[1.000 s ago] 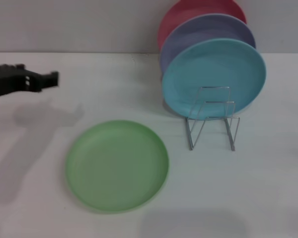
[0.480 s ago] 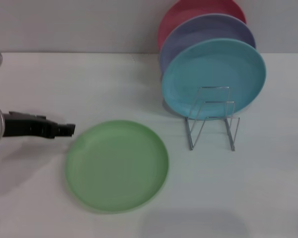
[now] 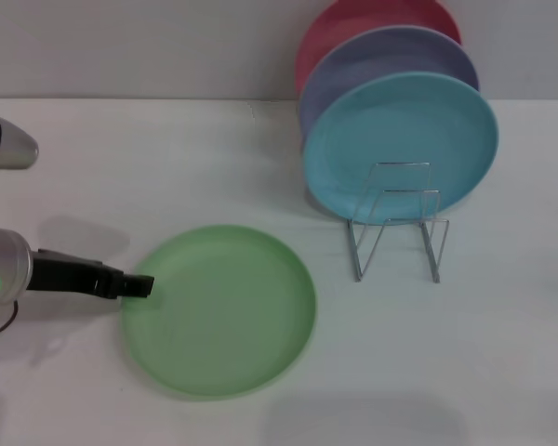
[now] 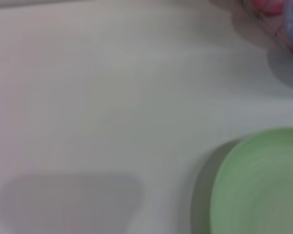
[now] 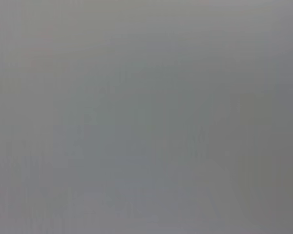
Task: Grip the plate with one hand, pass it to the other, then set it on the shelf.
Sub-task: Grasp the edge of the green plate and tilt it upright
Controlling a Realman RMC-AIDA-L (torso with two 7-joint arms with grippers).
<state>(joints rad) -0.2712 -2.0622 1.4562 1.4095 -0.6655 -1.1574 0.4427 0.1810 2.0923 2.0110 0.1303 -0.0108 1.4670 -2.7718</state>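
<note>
Left gripper (image 3: 141,285) low at plate (image 3: 219,311) left rim, set for edge grab; jaws state unclear. Plate flat on tabletop (image 3: 167,158). Shelf (image 3: 397,223) front slot free. Right gripper unseen.

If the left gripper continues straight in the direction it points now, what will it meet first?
Most likely the light green plate. The left gripper points mostly down, tilted toward it, with its tip already at the plate's near rim. Height is hard to judge, so it might pass just outside the rim.
</note>
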